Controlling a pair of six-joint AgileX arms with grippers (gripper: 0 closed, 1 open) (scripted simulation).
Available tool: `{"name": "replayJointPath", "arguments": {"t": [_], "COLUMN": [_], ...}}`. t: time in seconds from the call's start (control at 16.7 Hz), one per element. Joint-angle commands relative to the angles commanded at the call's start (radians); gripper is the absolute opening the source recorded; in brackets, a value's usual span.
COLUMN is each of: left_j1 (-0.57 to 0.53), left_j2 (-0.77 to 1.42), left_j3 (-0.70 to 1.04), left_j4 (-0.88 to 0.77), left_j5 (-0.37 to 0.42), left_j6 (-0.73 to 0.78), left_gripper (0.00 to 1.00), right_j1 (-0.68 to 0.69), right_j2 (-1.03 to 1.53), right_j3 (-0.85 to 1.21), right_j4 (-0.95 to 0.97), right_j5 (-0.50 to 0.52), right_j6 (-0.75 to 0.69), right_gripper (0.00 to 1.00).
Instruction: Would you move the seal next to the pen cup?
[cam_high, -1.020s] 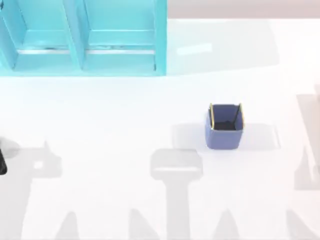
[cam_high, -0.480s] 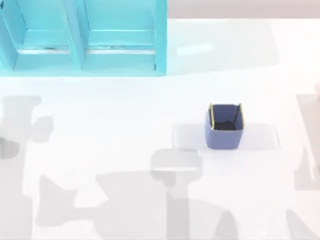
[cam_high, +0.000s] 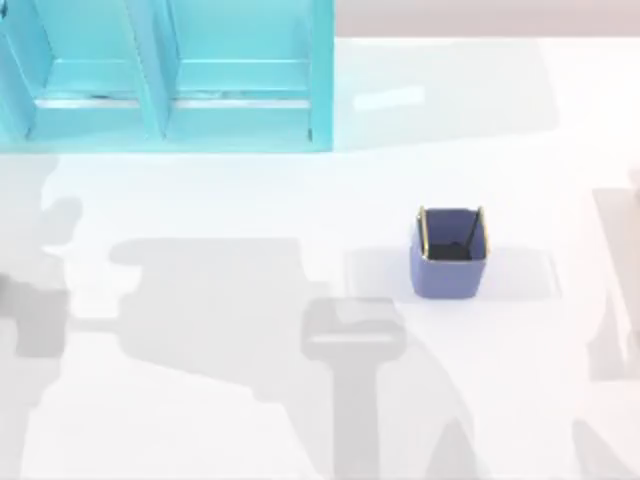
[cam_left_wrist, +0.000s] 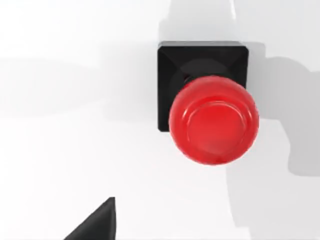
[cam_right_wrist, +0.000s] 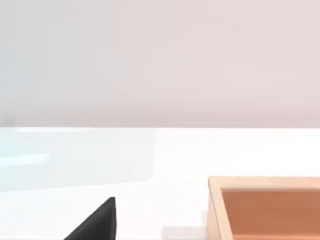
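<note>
The seal (cam_left_wrist: 207, 107) sits upright on the white table (cam_left_wrist: 75, 125), right under our left gripper, seen from above: red knob on top, black square base flat on the surface. One dark fingertip (cam_left_wrist: 97, 222) of that gripper pokes into the left wrist view, clear of the seal, and we can't tell if it's open or closed. The pen cup (cam_high: 449, 252) stands alone right of the table's middle, in front of a turquoise shelf (cam_high: 165, 75). Our right wrist looks over a wooden box (cam_right_wrist: 267, 207).
</note>
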Motion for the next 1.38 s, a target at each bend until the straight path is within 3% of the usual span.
{"name": "replayJointPath", "arguments": {"t": [0.24, 0.66, 1.14, 1.38], "left_j1": [0.014, 0.011, 0.017, 0.017], "left_j2": [0.111, 0.117, 0.18, 0.186], "left_j3": [0.111, 0.097, -0.162, -0.189], "left_j4": [-0.076, -0.062, 0.267, 0.297], "left_j5": [0.001, 0.001, 0.001, 0.001], "left_j6": [0.015, 0.014, 0.019, 0.02], "left_gripper": [1.0, 1.0, 1.0, 1.0], "right_j1": [0.0, 0.0, 0.0, 0.0], "right_j2": [0.0, 0.0, 0.0, 0.0], "right_j3": [0.0, 0.0, 0.0, 0.0], "right_j4": [0.0, 0.0, 0.0, 0.0], "right_j5": [0.0, 0.0, 0.0, 0.0], "right_j6": [0.0, 0.0, 0.0, 0.0], "right_gripper": [1.0, 1.0, 1.0, 1.0]}}
